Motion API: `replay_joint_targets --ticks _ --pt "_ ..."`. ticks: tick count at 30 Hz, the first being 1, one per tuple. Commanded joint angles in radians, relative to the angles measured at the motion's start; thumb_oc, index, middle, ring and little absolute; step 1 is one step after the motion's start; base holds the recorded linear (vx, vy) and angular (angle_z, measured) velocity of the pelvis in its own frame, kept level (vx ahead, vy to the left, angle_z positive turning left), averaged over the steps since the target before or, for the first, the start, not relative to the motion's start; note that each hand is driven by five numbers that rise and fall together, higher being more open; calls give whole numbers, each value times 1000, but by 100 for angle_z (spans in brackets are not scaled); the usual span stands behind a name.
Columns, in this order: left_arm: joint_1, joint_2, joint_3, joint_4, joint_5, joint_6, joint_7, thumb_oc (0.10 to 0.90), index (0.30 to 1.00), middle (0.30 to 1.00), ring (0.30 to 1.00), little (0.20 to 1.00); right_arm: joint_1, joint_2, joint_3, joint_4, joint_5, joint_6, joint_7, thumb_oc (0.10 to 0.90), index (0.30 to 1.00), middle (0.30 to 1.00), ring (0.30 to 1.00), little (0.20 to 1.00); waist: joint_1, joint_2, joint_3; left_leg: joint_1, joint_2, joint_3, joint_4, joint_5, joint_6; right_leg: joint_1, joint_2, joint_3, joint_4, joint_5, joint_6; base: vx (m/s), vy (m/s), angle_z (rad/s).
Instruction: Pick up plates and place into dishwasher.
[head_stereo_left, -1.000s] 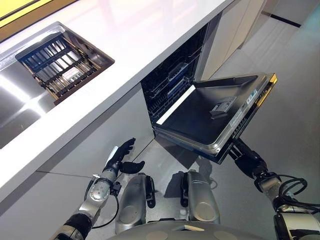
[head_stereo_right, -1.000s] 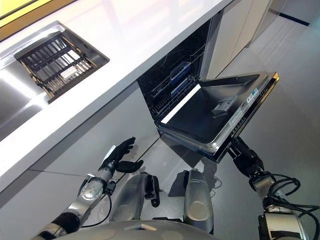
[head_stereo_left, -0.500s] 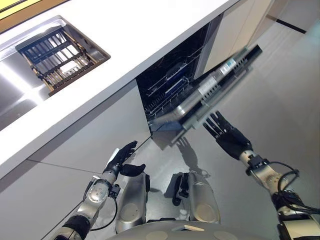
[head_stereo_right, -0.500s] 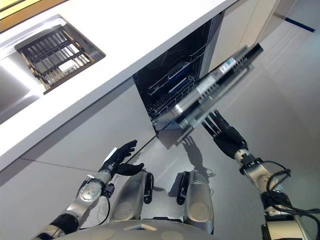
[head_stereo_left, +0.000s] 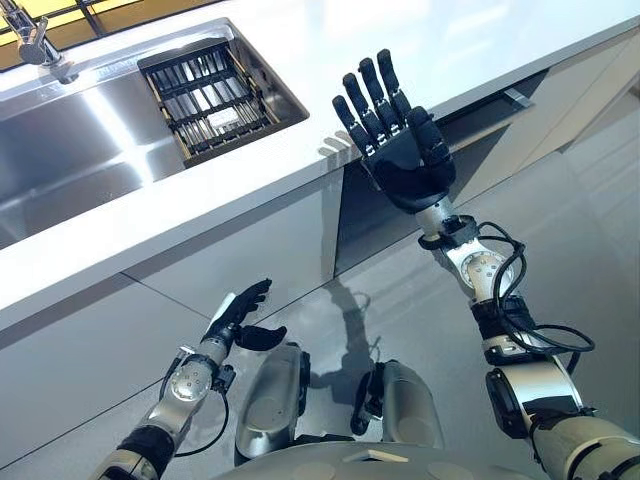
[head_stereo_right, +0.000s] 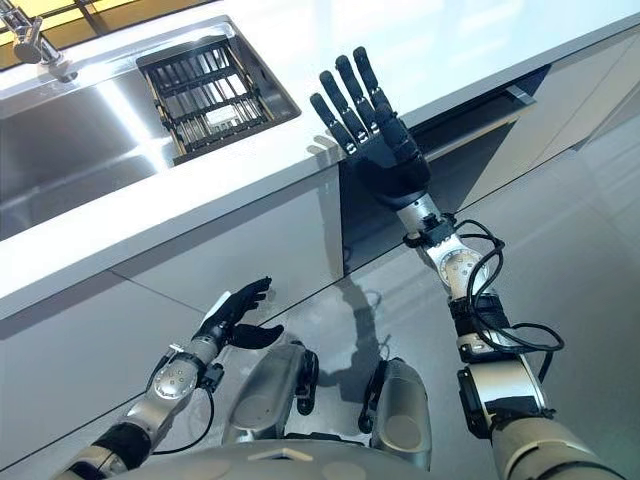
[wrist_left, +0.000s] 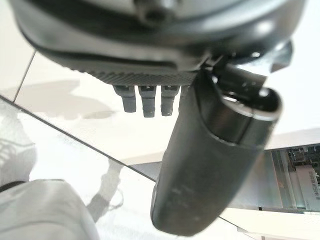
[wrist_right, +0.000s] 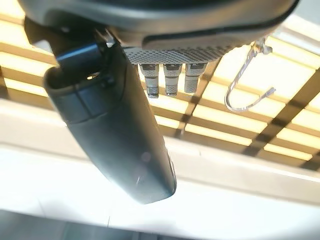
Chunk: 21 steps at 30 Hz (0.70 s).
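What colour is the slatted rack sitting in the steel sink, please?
The slatted rack is black with dark bars, clearest in the left eye view.

My right hand (head_stereo_right: 385, 160) is raised in front of the white table (head_stereo_right: 420, 45), fingers (head_stereo_right: 345, 95) straight and spread, holding nothing. Just behind it sits the dishwasher door (head_stereo_right: 455, 150), almost shut, with a dark gap showing along its top edge under the table. My left hand (head_stereo_right: 232, 315) hangs low before the grey cabinet front (head_stereo_right: 200, 260), fingers relaxed and empty. Set into the table is a steel sink (head_stereo_right: 70, 150) with a dark rack (head_stereo_right: 205, 95) resting at its right end, and a tap (head_stereo_right: 35, 40) stands at the far left corner.
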Motion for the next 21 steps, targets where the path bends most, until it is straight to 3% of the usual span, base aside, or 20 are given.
replay_joint_targets --ticks 1,11,16,20,21 --pt "35 41 -6 -114 13 -113 -1 800 900 900 900 900 -7 -21 -54 -21 74 -46 40 800 900 900 900 900 4 -19 -80 27 4 -22 20 -57 13 71 8 14 -44 102 36 0 0 0" --pt "6 7 17 -35 19 -139 -14 800 900 900 900 900 136 16 -84 -33 98 -68 231 800 900 900 900 900 -42 -33 -112 76 18 -6 -81 -33 13 101 30 37 -137 131 51 -46 42 -7" --pt "0 -20 29 27 53 -136 -27 800 900 900 900 900 241 48 -110 -116 200 -95 297 800 900 900 900 900 -80 -41 -155 137 27 26 -219 17 2 139 59 58 -269 172 70 -15 46 -14" --pt "1 -25 30 42 58 -142 -25 800 900 900 900 900 254 54 -115 -129 220 -93 305 800 900 900 900 900 -86 -41 -160 144 27 29 -238 25 0 142 63 62 -286 178 73 13 41 -23" --pt "9 -73 37 165 85 -128 -2 800 900 900 900 900 361 98 -173 -182 304 -60 294 800 900 900 900 900 -132 -36 -218 215 31 54 -413 98 -14 186 83 91 -465 238 94 95 129 -18"
